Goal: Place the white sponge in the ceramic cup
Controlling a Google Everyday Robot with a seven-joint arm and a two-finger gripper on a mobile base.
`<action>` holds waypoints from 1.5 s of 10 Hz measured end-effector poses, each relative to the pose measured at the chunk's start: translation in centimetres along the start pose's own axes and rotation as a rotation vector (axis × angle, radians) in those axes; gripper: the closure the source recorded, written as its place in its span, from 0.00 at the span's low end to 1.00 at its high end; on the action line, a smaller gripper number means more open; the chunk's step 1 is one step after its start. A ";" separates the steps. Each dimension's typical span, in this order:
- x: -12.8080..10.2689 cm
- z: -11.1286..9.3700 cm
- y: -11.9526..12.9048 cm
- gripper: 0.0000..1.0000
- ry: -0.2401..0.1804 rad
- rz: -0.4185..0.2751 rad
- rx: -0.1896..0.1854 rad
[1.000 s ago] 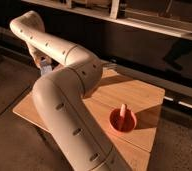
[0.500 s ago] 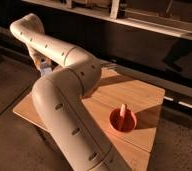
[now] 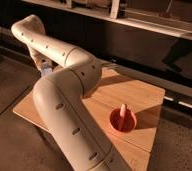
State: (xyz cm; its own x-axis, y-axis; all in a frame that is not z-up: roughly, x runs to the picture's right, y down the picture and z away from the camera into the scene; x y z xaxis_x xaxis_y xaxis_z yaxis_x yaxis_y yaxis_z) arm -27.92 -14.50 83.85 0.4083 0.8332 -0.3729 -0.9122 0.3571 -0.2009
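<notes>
End effector [image 3: 45, 67] sits high over the bench's far-left side, mostly hidden behind the arm's upper link; only a small bluish-grey and pale bit of it shows in the gap under the elbow bend. It's clenched shut; can't tell from this angle whether anything is pinched in it. That bluish-grey patch could be the white sponge's broad face or part of the end effector itself, can't separate the two. White sponge otherwise not visible anywhere on the bare wood. Ceramic cup can't be identified for sure either, can't say where it is. Arm [image 3: 64, 105] is a fat cream tube with dark oval slots, running from the bottom edge of the camera view diagonally up across the bench's left half, folding at a joint above the bench's far-left area, then reaching back left and dropping to the end effector. Bench [image 3: 139, 95] is light wood, roughly square, right half uncovered. Orange bowl [image 3: 123, 121] stands near the bench's near-right edge, with a pale stick [image 3: 122, 111] upright in it, leaning slightly. Behind the bench: dark wall with a long pale shelf [image 3: 154, 27] across the top.
</notes>
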 end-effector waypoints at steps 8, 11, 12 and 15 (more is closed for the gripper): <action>-0.1 1.0 0.3 1.00 -0.017 -0.023 0.011; 0.0 1.5 0.2 1.00 -0.016 -0.026 0.004; 0.2 1.8 0.3 1.00 -0.011 -0.027 -0.001; 0.4 2.4 0.4 1.00 -0.002 -0.030 -0.011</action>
State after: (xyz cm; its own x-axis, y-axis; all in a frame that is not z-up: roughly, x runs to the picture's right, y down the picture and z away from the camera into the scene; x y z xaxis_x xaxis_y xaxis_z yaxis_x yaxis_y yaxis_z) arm -28.19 -12.97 85.80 0.4353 0.8231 -0.3647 -0.8992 0.3774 -0.2215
